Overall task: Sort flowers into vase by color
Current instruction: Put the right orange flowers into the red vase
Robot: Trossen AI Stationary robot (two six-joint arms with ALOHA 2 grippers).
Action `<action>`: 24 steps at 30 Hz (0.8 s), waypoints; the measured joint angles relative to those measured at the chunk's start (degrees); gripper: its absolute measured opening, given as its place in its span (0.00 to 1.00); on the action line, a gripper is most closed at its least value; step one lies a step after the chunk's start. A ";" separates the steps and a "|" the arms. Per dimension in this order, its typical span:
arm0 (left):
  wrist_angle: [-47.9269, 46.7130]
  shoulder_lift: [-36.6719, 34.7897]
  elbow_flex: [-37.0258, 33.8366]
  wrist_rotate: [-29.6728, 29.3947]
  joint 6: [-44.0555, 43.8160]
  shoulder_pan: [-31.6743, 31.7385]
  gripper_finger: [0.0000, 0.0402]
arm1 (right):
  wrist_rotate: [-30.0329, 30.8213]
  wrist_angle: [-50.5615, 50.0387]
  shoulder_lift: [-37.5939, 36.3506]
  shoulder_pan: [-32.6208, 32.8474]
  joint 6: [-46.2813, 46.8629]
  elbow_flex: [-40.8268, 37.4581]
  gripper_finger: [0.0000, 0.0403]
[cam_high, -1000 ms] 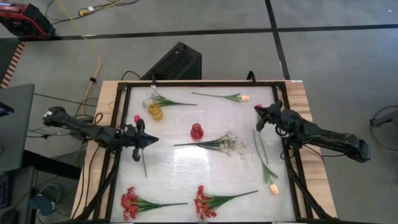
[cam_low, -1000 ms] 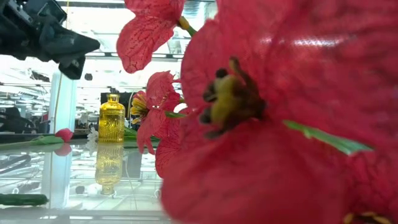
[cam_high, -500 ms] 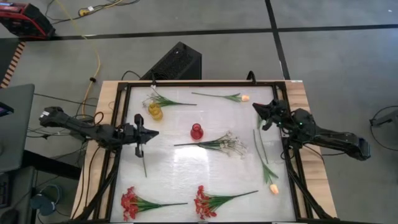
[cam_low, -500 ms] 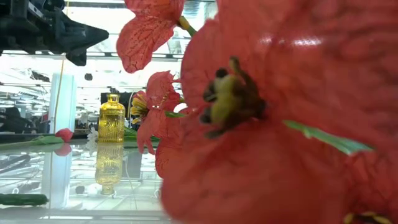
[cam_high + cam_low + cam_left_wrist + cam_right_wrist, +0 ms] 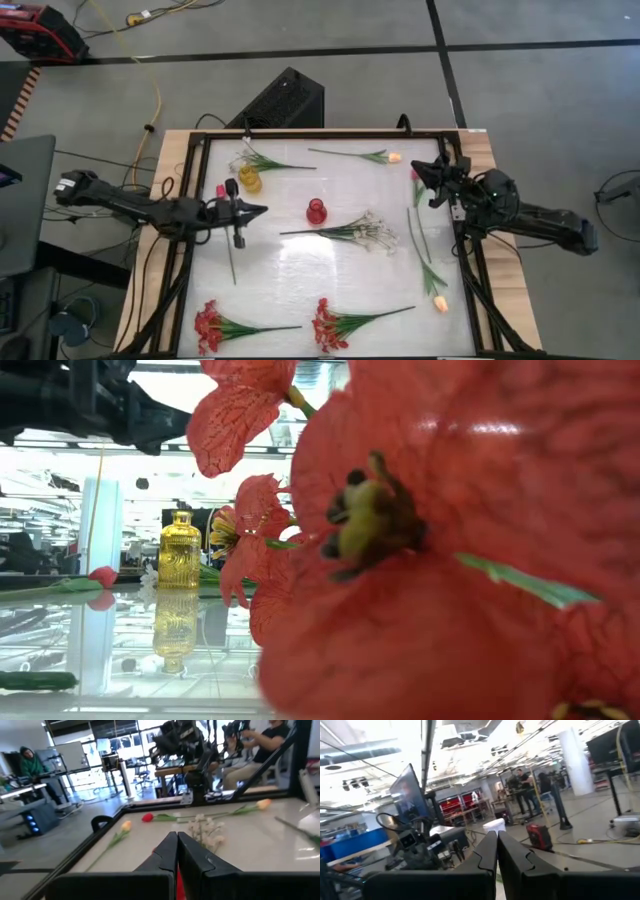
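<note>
Nearest the low camera, two red bunches [image 5: 208, 325] and [image 5: 326, 330] lie flat at about 6 o'clock on the surface [image 5: 300, 270], so neither has gone into a vase. At 4 o'clock a peach tulip [image 5: 440, 303] lies with its stem running up the right side.

My left end effector [image 5: 238, 212] hangs above the surface at 9 o'clock, fingers clenched on nothing; a red tulip [image 5: 220, 190] lies beneath the arm on the surface. The red vase [image 5: 316, 211] stands just to the right of it and looks empty. The white spray [image 5: 372, 232] lies beside that vase, near the middle.

My right end effector [image 5: 437, 178] is at 3 o'clock, fingers pressed together, holding nothing that I can see.

Farther off, the yellow vase [image 5: 249, 180] at 11 o'clock also looks empty, with a flower [image 5: 262, 159] lying beside it, and another peach tulip [image 5: 393, 157] lies at 1 o'clock.

By my reading the sorting is barely begun.
</note>
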 joint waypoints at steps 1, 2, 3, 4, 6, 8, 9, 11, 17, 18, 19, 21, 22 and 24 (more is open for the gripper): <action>0.03 0.76 0.29 -0.05 0.12 0.33 0.00 | -0.40 -0.15 0.66 0.24 -0.03 0.45 0.11; -0.01 1.46 0.59 -0.05 0.12 0.66 0.00 | -0.40 -0.14 1.55 0.56 -0.25 0.99 0.11; -0.01 2.15 0.85 -0.06 0.13 0.97 0.00 | -0.40 -0.13 2.49 0.92 -1.12 1.49 0.11; 0.03 2.84 1.07 -0.07 0.13 1.11 0.00 | -0.42 -0.12 3.55 1.38 -1.99 1.90 0.11; 0.02 3.83 1.27 -0.13 0.08 1.25 0.00 | -0.35 -0.17 6.09 2.38 -2.88 3.03 0.11; 0.09 4.65 1.29 -0.14 0.07 1.26 0.00 | -0.35 -0.21 9.25 3.32 -3.04 4.38 0.11; 0.09 5.08 1.29 -0.13 -0.01 1.26 0.00 | -0.35 -0.18 10.96 3.85 -3.04 5.16 0.11; 0.28 5.71 1.29 -0.13 -0.34 1.24 0.00 | -0.35 -0.26 14.45 5.14 -3.02 6.79 0.12; 1.69 6.31 1.34 0.24 -2.01 1.24 0.00 | -0.35 -5.27 24.25 10.09 -6.97 13.84 0.14; 1.71 6.31 1.34 0.58 -2.36 1.24 0.00 | -0.34 -6.07 25.74 10.98 -8.24 15.17 0.14; 1.71 6.31 1.34 1.14 -2.61 1.24 0.00 | -0.20 -6.97 27.19 11.85 -9.47 16.52 0.14; 1.69 6.31 1.34 2.97 -2.95 1.24 0.00 | 0.39 -7.29 30.35 13.63 -12.10 19.17 0.14; 1.69 6.31 1.34 3.92 -2.88 1.21 0.01 | 0.98 -7.69 31.75 14.58 -13.41 20.48 0.14; 1.82 6.71 1.34 5.47 -2.50 0.87 0.04 | 1.93 -9.21 34.26 16.42 -15.79 22.92 0.14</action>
